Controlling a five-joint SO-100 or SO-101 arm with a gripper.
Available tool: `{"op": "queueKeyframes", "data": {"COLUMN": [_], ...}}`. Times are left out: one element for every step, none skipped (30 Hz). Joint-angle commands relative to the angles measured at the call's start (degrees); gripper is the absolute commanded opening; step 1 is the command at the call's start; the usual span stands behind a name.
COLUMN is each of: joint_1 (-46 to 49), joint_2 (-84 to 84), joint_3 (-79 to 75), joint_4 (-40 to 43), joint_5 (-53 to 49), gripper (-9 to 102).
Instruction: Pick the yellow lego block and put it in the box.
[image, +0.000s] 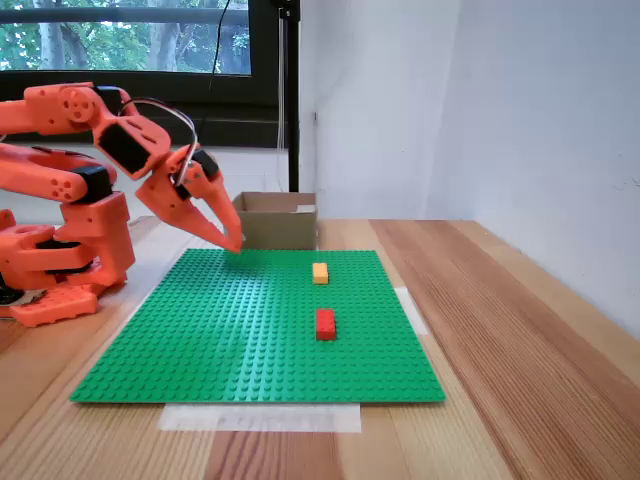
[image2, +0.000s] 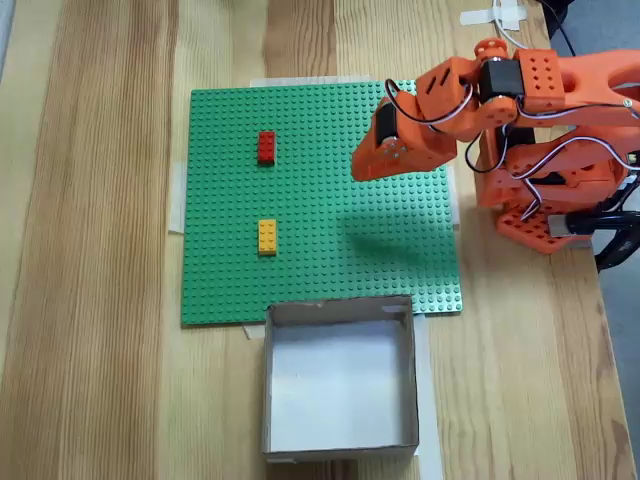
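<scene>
One red brick, one yellow lego block, one box behind

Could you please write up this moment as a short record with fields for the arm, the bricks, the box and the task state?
arm: gripper above the green baseplate, holding nothing; shut
yellow brick: on the baseplate, untouched
red brick: on the baseplate, farther from the box
box: open, nothing visible inside, at the baseplate's edge
task state: pick not yet begun
</scene>
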Motion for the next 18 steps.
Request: {"op": "queueKeyframes", "data": {"joint_1": [-0.8,-1.1,-1.6,-1.9,-2.5,-2.9,-3.3,-3.8,-4.1,-4.5,-4.7,-4.8,-5.3,-5.4,-5.5,-5.5,-5.4,-5.1], "joint_2": [-5.4,-7.0,-8.7,-10.2,-12.0,-13.6,-15.2,-17.1,-18.8,-20.8,-22.9,-24.9,-30.9,-32.2,-33.8,-35.2,-36.7,-38.1], "joint_3": [-6.2,-7.5,-9.0,-10.5,-12.3,-13.8,-15.2,-16.9,-18.3,-19.8,-21.4,-23.3,-29.1,-30.6,-32.5,-34.4,-35.9,-37.6], "joint_4": [0.5,0.7,1.1,1.5,2.0,2.4,2.6,2.9,3.0,3.0,3.1,3.3,4.5,4.8,5.3,6.0,6.6,6.9], "joint_5": [0.4,0.4,0.5,0.8,0.9,1.0,1.0,1.0,0.9,0.8,0.9,0.8,0.5,0.4,0.6,0.6,0.4,0.4], "gripper": [0,0,0,0,1,1,1,1,1,1,1,1,2,2,2,2,3,3]}}
